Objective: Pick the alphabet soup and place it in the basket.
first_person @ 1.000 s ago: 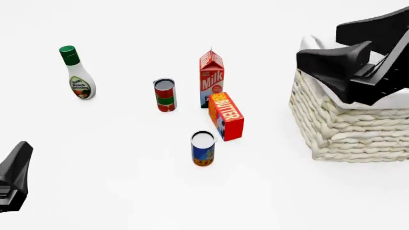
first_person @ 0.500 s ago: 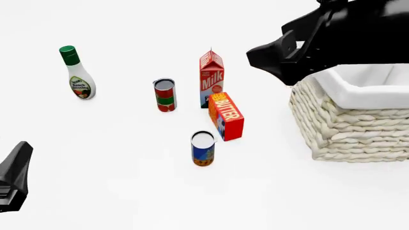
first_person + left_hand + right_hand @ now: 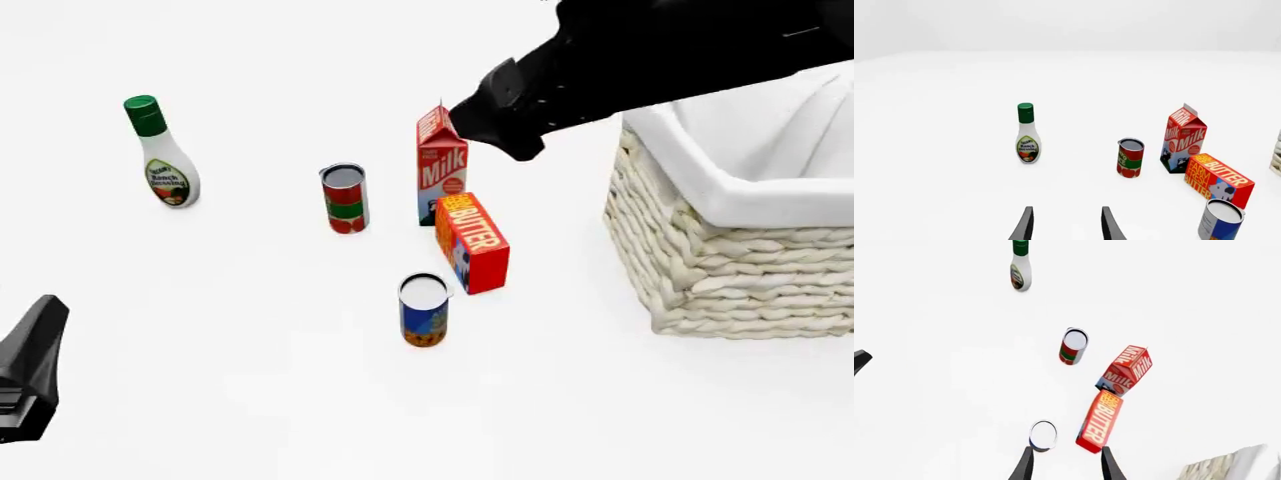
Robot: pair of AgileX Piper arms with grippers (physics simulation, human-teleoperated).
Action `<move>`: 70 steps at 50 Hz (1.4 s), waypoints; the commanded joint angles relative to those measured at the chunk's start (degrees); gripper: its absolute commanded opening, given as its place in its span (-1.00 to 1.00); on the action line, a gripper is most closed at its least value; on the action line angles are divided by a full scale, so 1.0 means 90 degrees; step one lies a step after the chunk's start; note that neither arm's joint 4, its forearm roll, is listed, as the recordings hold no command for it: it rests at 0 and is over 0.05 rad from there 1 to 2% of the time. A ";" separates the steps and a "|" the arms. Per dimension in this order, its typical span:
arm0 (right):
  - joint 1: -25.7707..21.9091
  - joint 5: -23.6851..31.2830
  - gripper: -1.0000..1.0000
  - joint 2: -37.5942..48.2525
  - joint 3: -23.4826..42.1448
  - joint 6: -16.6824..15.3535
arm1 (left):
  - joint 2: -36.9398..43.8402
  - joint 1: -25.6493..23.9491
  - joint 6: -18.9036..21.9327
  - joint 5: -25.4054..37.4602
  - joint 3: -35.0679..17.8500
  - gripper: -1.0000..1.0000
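Note:
The alphabet soup (image 3: 424,310), a short can with a silver top and a blue and orange label, stands upright in front of the butter box. It also shows in the right wrist view as alphabet soup (image 3: 1043,435), just beyond the fingertips, and in the left wrist view as alphabet soup (image 3: 1219,220). The cream wicker basket (image 3: 727,265) with white lining stands at the right. My right gripper (image 3: 507,125) hangs high beside the milk carton's top, and its wrist view shows the right gripper (image 3: 1066,467) open and empty. My left gripper (image 3: 1066,227) is open at the near left.
A milk carton (image 3: 442,165), a red butter box (image 3: 474,242), a red-and-green can (image 3: 344,198) and a ranch dressing bottle (image 3: 164,160) stand behind and left of the soup. The butter box is close to the soup's right side.
My right arm has swung left from above the basket to over the milk carton. The left arm and all groceries have stayed put.

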State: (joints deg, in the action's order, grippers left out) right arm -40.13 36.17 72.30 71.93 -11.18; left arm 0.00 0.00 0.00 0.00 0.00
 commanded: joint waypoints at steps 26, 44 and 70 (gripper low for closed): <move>-0.0415 -0.0180 1.00 0.1446 0.0646 0.0259 | 0.0000 0.0000 0.0000 0.0000 0.0000 1.00; -0.0387 -0.0619 1.00 0.1841 0.0330 0.0307 | 0.0000 0.0000 0.0000 0.0000 0.0000 1.00; -0.0617 -0.1112 1.00 0.2069 -0.0217 0.0673 | 0.0000 0.0000 0.0000 0.0000 0.0000 1.00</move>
State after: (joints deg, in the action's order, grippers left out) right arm -44.93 27.82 89.80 71.57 -6.04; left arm 0.00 0.00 0.00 0.00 0.00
